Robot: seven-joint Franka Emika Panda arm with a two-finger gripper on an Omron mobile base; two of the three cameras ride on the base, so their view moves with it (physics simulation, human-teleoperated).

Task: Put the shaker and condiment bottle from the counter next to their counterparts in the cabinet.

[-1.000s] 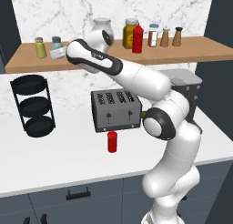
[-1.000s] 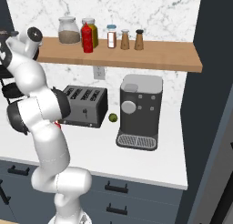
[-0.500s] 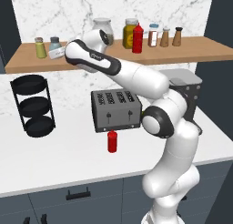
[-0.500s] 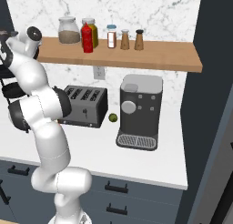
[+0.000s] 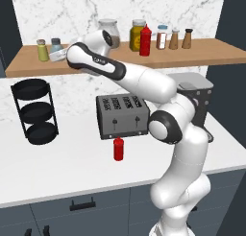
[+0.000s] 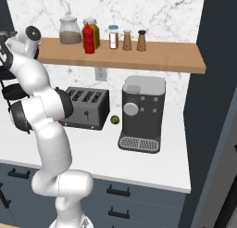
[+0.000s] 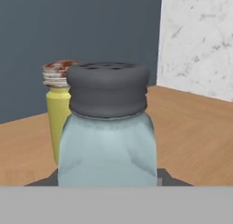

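Barely moved from a moment ago: claw (image 7: 107, 180) clamped on shaker (image 7: 107, 132), upper left, beside yellow-green shaker (image 7: 57, 123) on shelf (image 5: 144, 62). Release pending; red bottle (image 5: 118, 149) still on bench (image 5: 57, 168).

Arm raised and extended up-left at shelf height, elbow bent, wrist level. Gripper (image 5: 61, 56) closed; fingertips largely hidden in hand view, apparently clamped around the shaker (image 7: 107, 132).

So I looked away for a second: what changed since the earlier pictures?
Hardly anything. The gripper stays shut on the shaker at the shelf's left end beside the yellow-green shaker. The red condiment bottle still stands by the toaster.
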